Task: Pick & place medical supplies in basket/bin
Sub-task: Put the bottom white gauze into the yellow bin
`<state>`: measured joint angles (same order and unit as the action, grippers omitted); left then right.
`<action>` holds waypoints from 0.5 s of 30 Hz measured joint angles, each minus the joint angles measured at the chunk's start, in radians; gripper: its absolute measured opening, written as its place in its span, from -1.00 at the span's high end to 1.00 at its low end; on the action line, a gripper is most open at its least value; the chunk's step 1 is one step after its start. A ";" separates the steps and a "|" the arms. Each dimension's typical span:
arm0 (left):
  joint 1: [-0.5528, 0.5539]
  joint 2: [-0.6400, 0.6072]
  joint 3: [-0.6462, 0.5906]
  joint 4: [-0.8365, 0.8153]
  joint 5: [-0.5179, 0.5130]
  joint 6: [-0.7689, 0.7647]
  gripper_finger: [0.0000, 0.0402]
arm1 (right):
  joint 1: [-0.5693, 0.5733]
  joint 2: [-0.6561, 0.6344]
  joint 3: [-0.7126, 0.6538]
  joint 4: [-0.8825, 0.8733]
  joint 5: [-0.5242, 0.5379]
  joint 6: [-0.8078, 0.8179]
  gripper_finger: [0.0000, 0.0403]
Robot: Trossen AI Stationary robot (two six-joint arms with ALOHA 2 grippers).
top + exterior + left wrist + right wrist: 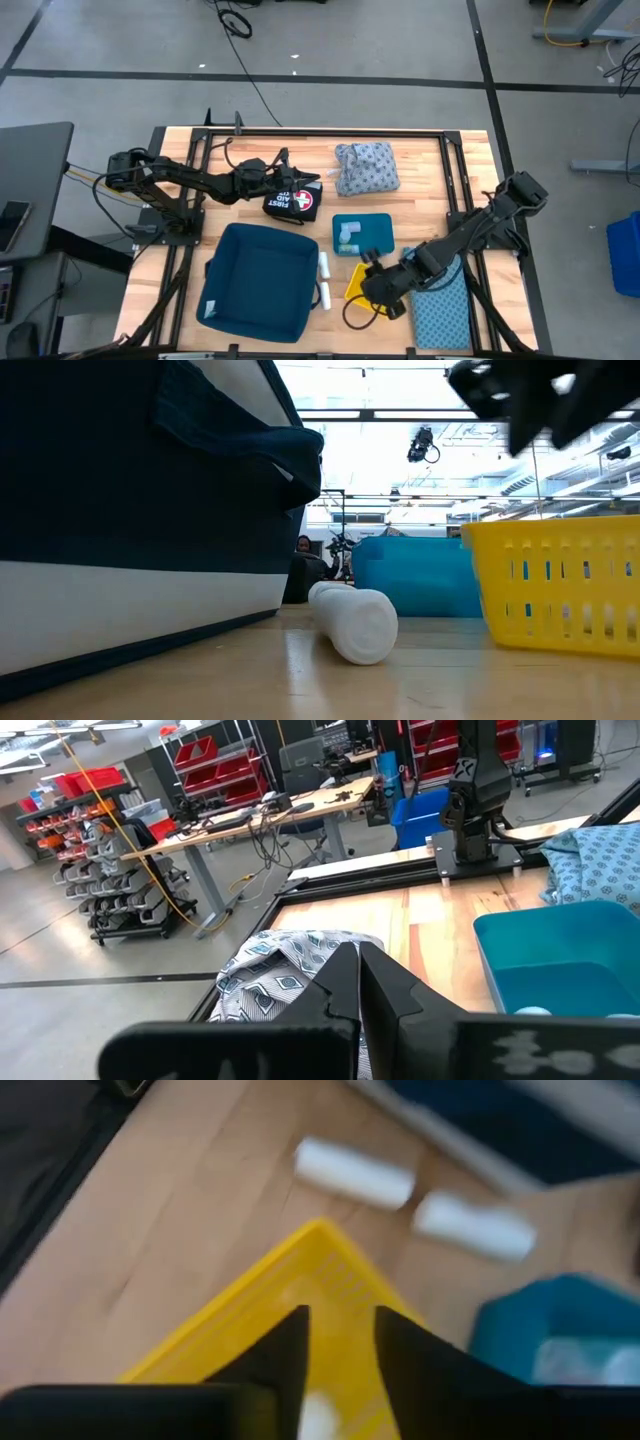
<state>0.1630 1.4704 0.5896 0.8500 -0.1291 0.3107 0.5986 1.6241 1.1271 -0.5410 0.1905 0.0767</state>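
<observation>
My right gripper hangs open above the yellow basket. A small white thing shows far back between its fingers; whether it touches them I cannot tell. Two white rolls lie on the wood beside the basket, one of them in the low view. Clear vials lie in the teal tray. The grey-blue cloth bundle rests on the table ahead of my shut left gripper. The flat blue cloth lies under the right arm.
A large dark blue fabric bin stands at the near left. A black first-aid bag lies under the left gripper. Black frame rails run along the table's far edge and sides. A person sits in the room beyond.
</observation>
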 joint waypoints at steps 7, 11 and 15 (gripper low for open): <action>0.000 0.000 0.000 -0.012 0.000 0.000 1.00 | -0.053 0.017 0.000 0.128 0.026 -0.219 -0.17; 0.000 0.000 0.000 -0.018 0.000 0.000 1.00 | -0.073 0.073 0.000 0.194 0.036 -0.365 -0.32; 0.000 0.000 0.000 -0.022 0.000 0.012 1.00 | -0.088 0.132 0.000 0.239 0.058 -0.477 -0.33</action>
<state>0.1631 1.4704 0.5896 0.8280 -0.1292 0.3231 0.5108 1.7565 1.1267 -0.3019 0.2485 -0.4008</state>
